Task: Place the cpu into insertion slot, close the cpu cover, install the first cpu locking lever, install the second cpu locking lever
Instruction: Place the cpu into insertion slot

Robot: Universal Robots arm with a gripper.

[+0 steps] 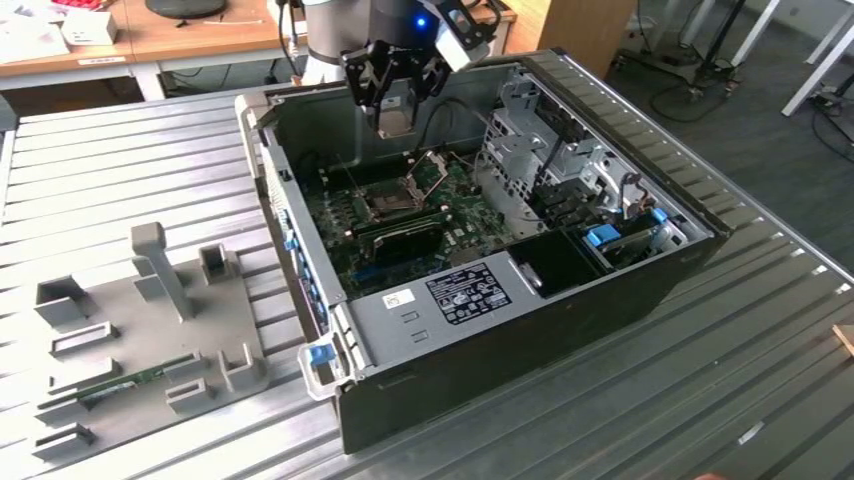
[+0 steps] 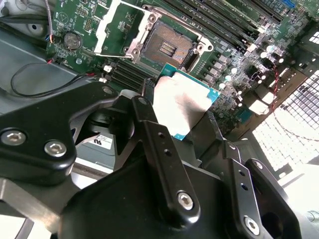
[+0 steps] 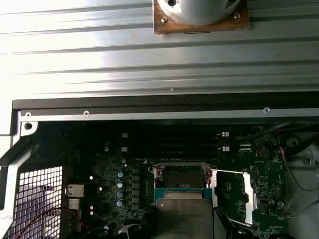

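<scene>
Gripper (image 1: pixel 396 112) clenched on the chip (image 1: pixel 396 126) in the exterior view, hanging over the open computer case (image 1: pixel 641 270) on the ribbed metal surface (image 1: pixel 120 170); socket (image 1: pixel 396 203) bare below, cover (image 1: pixel 430 172) swung up beside it. Second wrist view: chip (image 2: pixel 182 102) pinched by its edges between black fingers (image 2: pixel 158 149), apart from the socket (image 2: pixel 167 48) on the green board (image 2: pixel 67 17), cover (image 2: pixel 102 32) tilted open. First wrist view: chip (image 3: pixel 183 216) just short of the empty socket (image 3: pixel 182 177), not seated; cover (image 3: pixel 247 196) folded out to one side.
</scene>
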